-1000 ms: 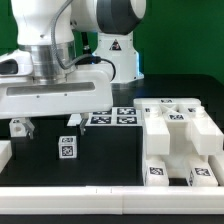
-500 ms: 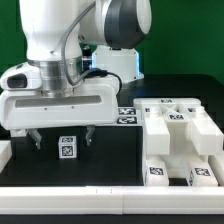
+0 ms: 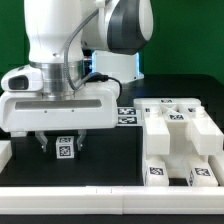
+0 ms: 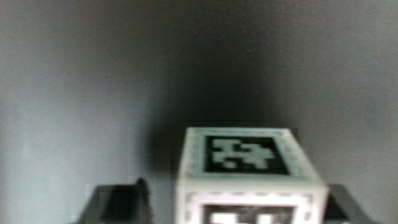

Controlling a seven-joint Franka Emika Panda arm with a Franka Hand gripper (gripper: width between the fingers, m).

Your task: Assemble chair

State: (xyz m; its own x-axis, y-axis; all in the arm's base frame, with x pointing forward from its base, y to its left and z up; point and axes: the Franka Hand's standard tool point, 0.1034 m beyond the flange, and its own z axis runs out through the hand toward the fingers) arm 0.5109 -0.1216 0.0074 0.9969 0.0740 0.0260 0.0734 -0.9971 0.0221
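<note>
As the claw (image 3: 64,148) hangs released, its dark fingers (image 3: 43,146) flank, one of them touching, a blocky white plastic chair piece (image 3: 65,150).

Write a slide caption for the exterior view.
Open gripper straddles a small tagged chair block on the black table, larger chair pieces at the exterior view's right.

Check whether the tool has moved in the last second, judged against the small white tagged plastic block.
Yes. The tool moved toward the exterior view's right and down; it now straddles the small white tagged plastic block.
</note>
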